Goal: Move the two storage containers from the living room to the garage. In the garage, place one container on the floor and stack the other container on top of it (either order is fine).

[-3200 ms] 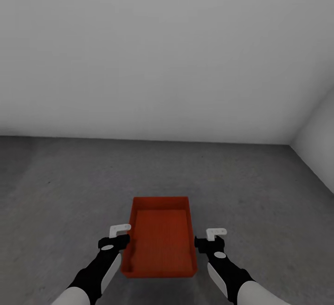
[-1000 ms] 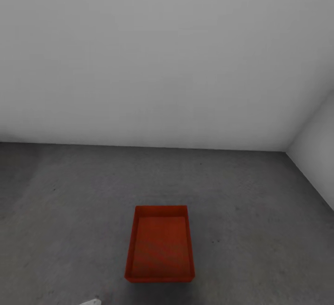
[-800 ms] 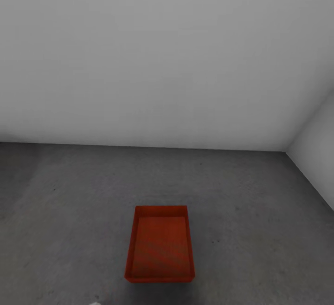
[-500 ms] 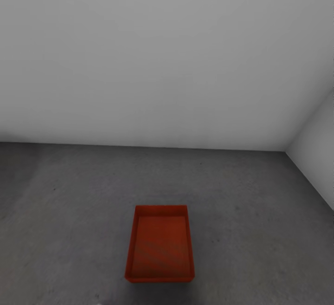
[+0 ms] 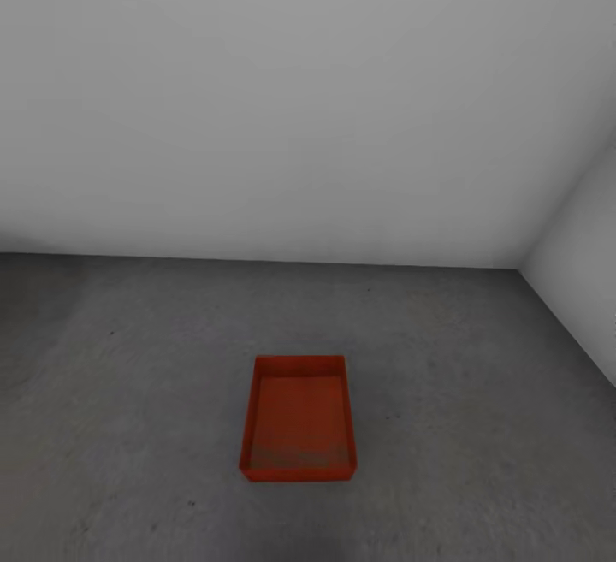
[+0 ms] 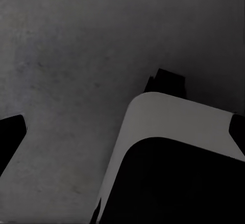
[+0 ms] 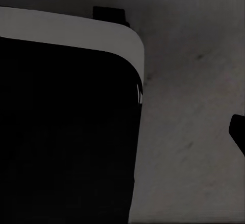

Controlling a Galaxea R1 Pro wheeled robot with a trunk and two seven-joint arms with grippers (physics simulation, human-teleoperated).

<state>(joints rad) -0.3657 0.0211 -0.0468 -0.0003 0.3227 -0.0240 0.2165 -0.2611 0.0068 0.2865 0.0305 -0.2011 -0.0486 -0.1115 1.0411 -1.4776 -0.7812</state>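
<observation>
The bin [image 5: 298, 418] had been left on the garage floor [image 5: 128, 391] and backed away from, arms withdrawn, grip states untellable; the second bin remained unfetched.

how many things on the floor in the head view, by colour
red-orange bin: 1
total: 1, open-topped, empty, resting on the dark grey floor
</observation>
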